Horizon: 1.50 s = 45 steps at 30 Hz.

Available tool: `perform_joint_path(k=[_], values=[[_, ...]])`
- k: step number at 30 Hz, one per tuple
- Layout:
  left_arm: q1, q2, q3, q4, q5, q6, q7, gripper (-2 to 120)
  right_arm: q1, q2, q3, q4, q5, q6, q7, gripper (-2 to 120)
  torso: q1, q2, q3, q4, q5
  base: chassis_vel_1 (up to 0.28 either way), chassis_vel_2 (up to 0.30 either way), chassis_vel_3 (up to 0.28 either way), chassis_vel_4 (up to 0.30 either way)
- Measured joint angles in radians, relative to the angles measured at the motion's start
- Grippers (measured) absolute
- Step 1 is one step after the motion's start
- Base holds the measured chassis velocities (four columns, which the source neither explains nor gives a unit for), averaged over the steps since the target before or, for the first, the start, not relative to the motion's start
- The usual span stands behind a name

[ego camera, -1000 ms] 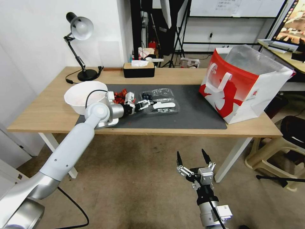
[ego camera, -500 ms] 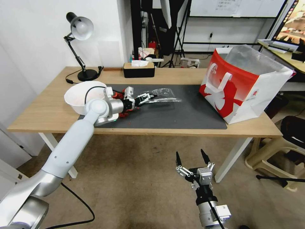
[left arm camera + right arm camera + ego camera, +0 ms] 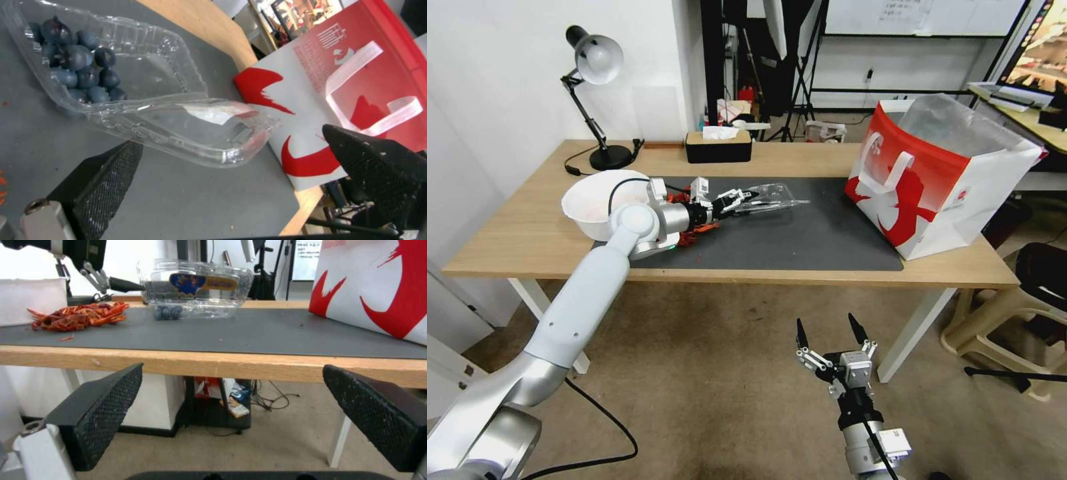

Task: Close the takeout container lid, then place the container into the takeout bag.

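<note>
The takeout container (image 3: pixel 146 66) lies on the dark mat with blue berries (image 3: pixel 80 66) bunched at one end of its base. Its lid (image 3: pixel 200 133), bearing the white sticker (image 3: pixel 209 113), stands partly raised and tilted over the base. My left gripper (image 3: pixel 744 199) is open at the container's left end, and one finger (image 3: pixel 106 176) sits under the lid's rim. In the right wrist view the container (image 3: pixel 195 290) shows the lid upright. The takeout bag (image 3: pixel 947 193) stands open at the table's right end. My right gripper (image 3: pixel 826 321) hangs open below the table's front edge.
A white bowl (image 3: pixel 594 200) and a pile of red crayfish (image 3: pixel 80 316) lie left of the container, beside my left wrist. A desk lamp (image 3: pixel 597 67) and a tissue box (image 3: pixel 718 147) stand at the back. Bare mat (image 3: pixel 800 240) lies between container and bag.
The lid lay flat open on the mat a second ago; it has swung up over the base. My left gripper moved away from me with it. The right arm stayed still.
</note>
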Motion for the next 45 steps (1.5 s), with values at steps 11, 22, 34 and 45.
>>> perform_joint_path(k=[11, 22, 34, 45], values=[[-0.001, -0.005, -0.011, -0.001, -0.022, -0.030, 0.003, 100, 0.001, 0.002, 0.001, 0.000, -0.001, -0.001, 0.000, 100, 0.000, 0.000, 0.000, 0.0000, -0.0001, 0.000, 0.000, 0.000, 0.000], [-0.025, -0.035, 0.000, 0.024, -0.025, -0.109, 0.020, 100, -0.006, 0.004, 0.003, 0.007, -0.005, -0.002, 0.000, 100, 0.000, 0.000, 0.000, 0.0000, 0.0000, 0.000, 0.000, 0.000, 0.000], [-0.069, -0.080, 0.023, 0.100, 0.000, -0.185, 0.013, 100, -0.010, 0.002, 0.004, 0.013, -0.006, -0.004, 0.001, 100, 0.000, 0.000, 0.000, -0.0001, 0.0000, 0.000, 0.000, 0.000, 0.000], [-0.115, -0.099, 0.073, 0.174, 0.060, -0.239, 0.031, 100, -0.012, 0.002, 0.005, 0.014, -0.006, -0.005, 0.001, 100, 0.000, 0.000, 0.000, -0.0001, 0.0000, 0.000, 0.000, 0.000, 0.000]])
